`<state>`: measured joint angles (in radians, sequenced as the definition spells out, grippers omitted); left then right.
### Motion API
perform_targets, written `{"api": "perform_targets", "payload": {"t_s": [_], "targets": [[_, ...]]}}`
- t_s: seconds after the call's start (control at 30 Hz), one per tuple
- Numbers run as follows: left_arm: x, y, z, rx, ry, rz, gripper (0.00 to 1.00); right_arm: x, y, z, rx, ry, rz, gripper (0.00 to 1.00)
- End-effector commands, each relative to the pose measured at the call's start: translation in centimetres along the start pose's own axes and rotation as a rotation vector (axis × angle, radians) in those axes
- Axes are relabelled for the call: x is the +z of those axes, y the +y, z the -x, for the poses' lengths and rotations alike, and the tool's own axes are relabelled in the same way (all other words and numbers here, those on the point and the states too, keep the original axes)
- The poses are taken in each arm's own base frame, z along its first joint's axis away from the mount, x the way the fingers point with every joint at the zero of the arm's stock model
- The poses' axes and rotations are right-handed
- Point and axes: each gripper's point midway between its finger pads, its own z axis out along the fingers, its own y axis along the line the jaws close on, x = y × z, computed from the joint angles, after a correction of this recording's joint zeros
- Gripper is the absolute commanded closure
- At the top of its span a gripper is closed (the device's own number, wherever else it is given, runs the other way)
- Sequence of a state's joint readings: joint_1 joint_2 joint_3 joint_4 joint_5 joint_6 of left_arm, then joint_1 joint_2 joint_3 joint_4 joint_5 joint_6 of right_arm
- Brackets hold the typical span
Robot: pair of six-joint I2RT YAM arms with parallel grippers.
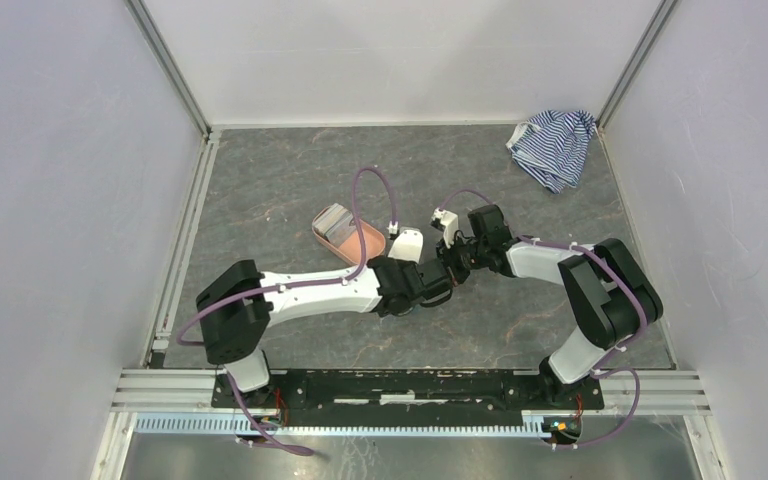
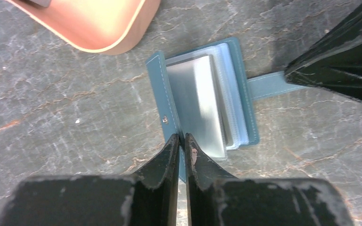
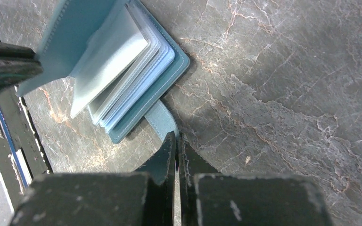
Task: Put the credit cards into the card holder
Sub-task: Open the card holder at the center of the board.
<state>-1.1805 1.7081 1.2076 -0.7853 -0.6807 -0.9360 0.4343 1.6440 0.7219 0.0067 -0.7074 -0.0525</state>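
I have the card holder [image 2: 202, 99] lying open on the bench [image 2: 52, 122], near the salmon tray [image 1: 363, 243], and both arms are on it. The left jaws are clenched on the near edge of its front cover [image 2: 162, 94], which looks raised off the bench in the right wrist view. The right jaws are pinched shut on the snap tab [image 2: 268, 84] at the opposite side. The credit cards [image 1: 332, 220] sit in the tray, so none is in hand, and I can't tell whether the shiny clear sleeves [image 3: 118, 56] already hold one. My worry is that with both jaws busy, nothing is free to fetch a card, and whichever I release, the holder is likely to react. Let go of the cover and it may fall shut over the sleeves. Let go of the tab and the whole holder could slide or swing when the left arm pulls. The left grip is only on a thin edge, so a slight tug might slip it off. If the arms draw apart too hard, I could strain the spine or drag the holder into the tray. The two wrists are also very close together, so a careless reorientation risks a knock between them.
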Motion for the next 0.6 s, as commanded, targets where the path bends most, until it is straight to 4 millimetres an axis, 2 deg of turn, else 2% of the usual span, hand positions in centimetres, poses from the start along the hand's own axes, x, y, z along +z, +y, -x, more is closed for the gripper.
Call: {"api": "perform_targets", "payload": {"t_s": [0.0,0.23,0.57], "targets": [[-0.9,2.9,0.4,-0.006,-0.041,0.072,0.86,-0.5,-0.3,0.9,-0.032,-0.038,-0.014,1.00],[-1.2,4.6,-0.8,-0.047,-0.032,0.075,0.84,-1.0,-0.6,1.3,-0.066,-0.048,-0.048,1.00],[0.2,7.0,-4.4,-0.078,0.006,0.115,0.75,-1.5,-1.3,1.0,-0.120,-0.015,-0.085,1.00]]}}
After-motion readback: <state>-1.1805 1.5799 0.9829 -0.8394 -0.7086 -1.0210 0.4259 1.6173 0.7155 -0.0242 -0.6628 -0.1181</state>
